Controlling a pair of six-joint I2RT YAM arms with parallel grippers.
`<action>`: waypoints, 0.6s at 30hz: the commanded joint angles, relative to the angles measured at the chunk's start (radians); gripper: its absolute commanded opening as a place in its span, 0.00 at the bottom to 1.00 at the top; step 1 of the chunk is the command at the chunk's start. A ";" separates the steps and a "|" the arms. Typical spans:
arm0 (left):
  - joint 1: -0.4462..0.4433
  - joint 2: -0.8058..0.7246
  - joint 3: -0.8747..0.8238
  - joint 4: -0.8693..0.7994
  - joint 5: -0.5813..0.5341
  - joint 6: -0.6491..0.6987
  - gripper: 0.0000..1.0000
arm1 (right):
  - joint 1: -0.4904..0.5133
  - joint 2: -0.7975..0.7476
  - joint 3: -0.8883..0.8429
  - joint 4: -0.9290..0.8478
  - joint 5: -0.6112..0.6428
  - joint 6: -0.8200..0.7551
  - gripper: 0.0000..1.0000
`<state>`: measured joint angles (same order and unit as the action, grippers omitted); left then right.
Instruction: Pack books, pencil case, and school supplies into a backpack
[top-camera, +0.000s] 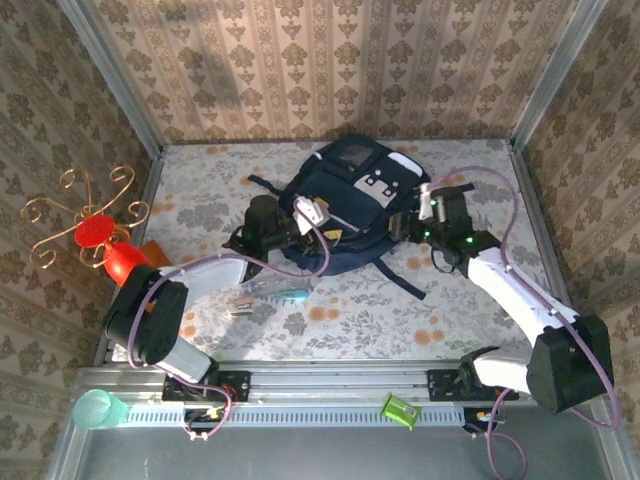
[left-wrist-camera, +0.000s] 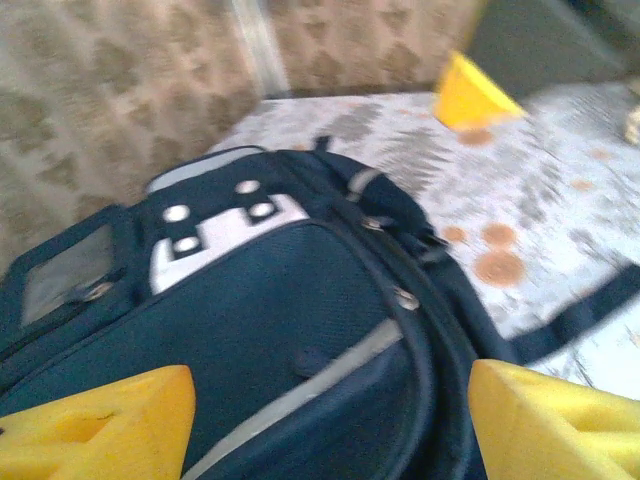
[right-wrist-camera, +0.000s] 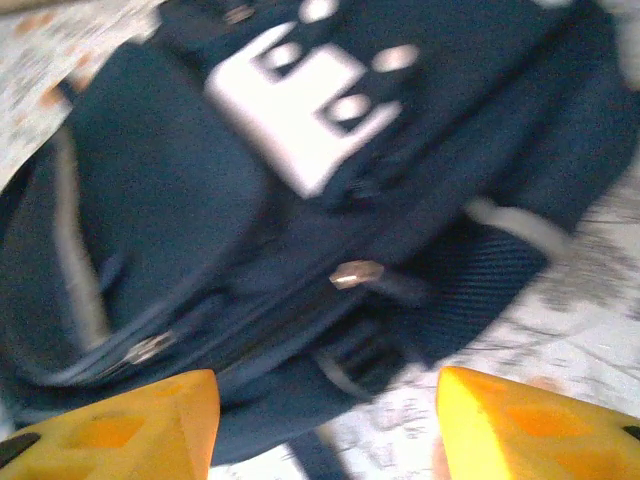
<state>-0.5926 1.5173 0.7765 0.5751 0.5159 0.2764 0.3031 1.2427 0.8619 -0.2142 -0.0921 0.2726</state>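
Judging by its slack cloth, the large dark navy fabric backpack (top-camera: 345, 205) seems soft and floppy. The left gripper (left-wrist-camera: 325, 435) and right gripper (right-wrist-camera: 325, 430) gape open over it; a metal zip pull (right-wrist-camera: 355, 272) offers the firmest hold.

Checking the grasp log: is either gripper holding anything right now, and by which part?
Nothing is held: the left gripper and the right gripper both stand open over the backpack, pinching no fabric.
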 joint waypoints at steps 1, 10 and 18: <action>0.015 -0.039 -0.024 0.031 -0.237 -0.307 0.73 | 0.086 0.052 0.048 0.015 -0.049 -0.155 0.64; 0.129 0.007 0.176 -0.452 -0.261 -0.564 0.74 | 0.091 0.247 0.135 0.028 -0.222 -0.301 0.71; 0.159 0.071 0.206 -0.493 -0.222 -0.613 0.73 | 0.082 0.337 0.214 -0.042 -0.149 -0.409 0.72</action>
<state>-0.4362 1.5677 0.9504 0.1482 0.2691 -0.2813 0.3943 1.5501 1.0367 -0.2169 -0.2604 -0.0711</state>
